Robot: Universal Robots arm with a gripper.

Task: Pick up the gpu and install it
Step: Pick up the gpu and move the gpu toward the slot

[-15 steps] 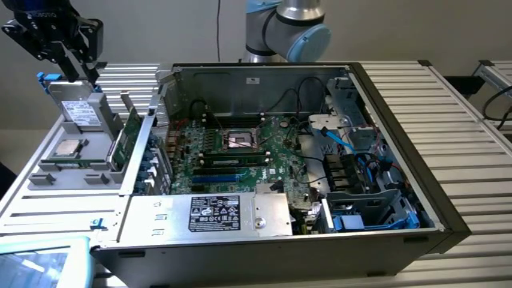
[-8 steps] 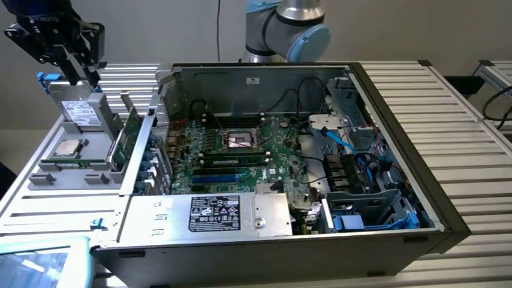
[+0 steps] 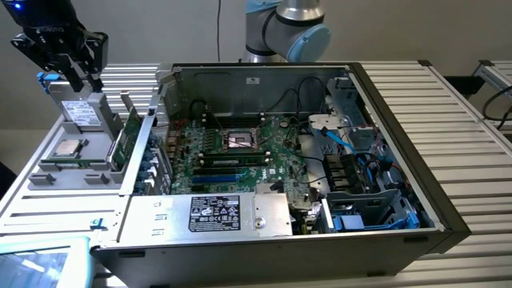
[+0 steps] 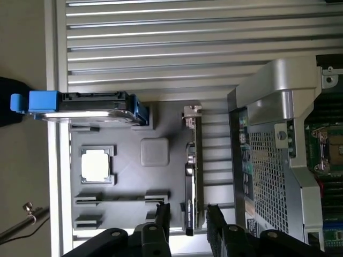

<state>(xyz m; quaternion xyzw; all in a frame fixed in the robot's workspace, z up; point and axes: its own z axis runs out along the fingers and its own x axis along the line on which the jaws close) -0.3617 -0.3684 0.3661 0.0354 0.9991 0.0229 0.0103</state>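
Slatted metal bench (image 4: 161, 48) lies under everything; the pincer (image 4: 187, 209) hangs open above a grey tray (image 4: 128, 182), the gpu (image 4: 191, 160) standing on edge below the gap between its fingers (image 4: 163, 214), CPU chip (image 4: 96, 164) and hard drive (image 4: 91, 104) farther off to one side, open computer case (image 4: 268, 155) to the other

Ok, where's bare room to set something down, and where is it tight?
Bare: the slatted table on the exterior view's right of the computer case; also the tray floor between the CPU and the gpu. Crowded: the cables in the case's drive corner, and the tray end holding the hard drive.
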